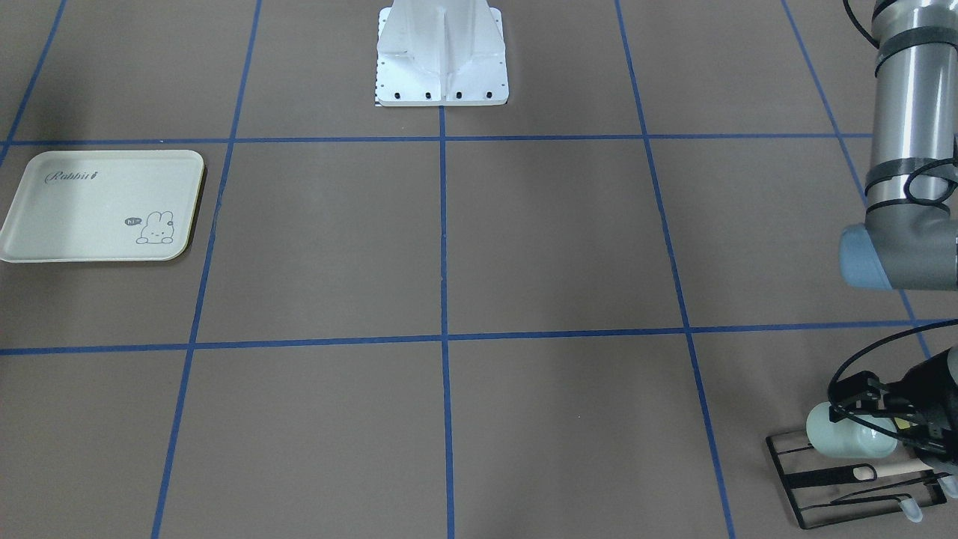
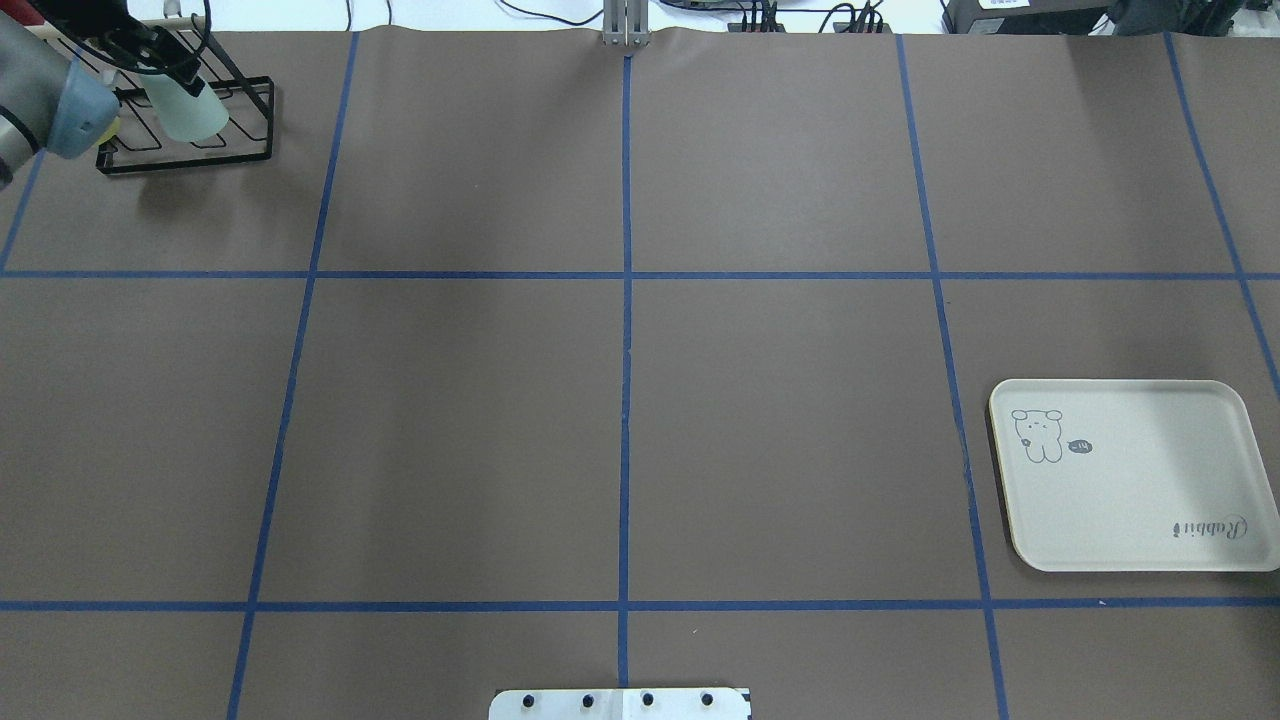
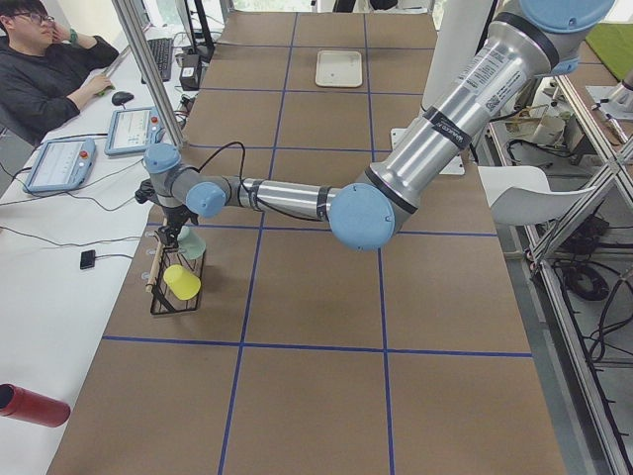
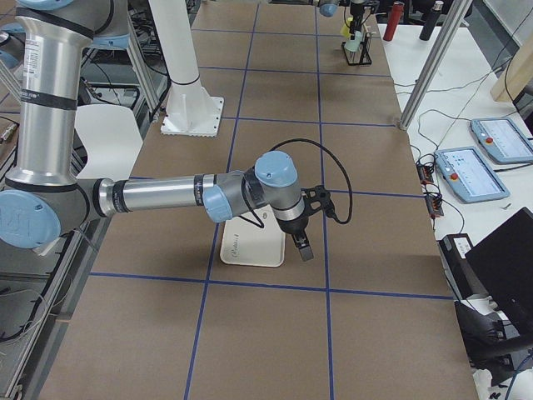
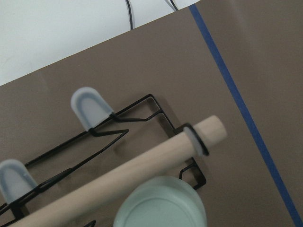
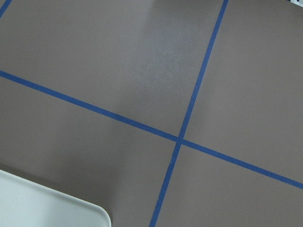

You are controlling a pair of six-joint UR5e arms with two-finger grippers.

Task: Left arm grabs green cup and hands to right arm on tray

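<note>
Down at the lower right of the front-facing view, the left gripper (image 1: pixel 868 419) has its black fingers open at the green cup (image 1: pixel 838 442). The cup lies on its side just above the black wire rack (image 1: pixel 823 490). From the left wrist camera the cup's round end fills the bottom centre, beside a wooden dowel (image 5: pixel 118 176) that runs through the rack's wire. The left arm (image 3: pixel 287 198) stretches nearly level across the table, with its wrist bent down over the rack. A yellow cup (image 3: pixel 181 282) sits lower on that rack.

The right gripper (image 4: pixel 301 243) points downward at the near corner of the tray (image 4: pixel 246 247). Its fingers are apart. The right arm (image 4: pixel 158 196) reaches out level above the table.
</note>
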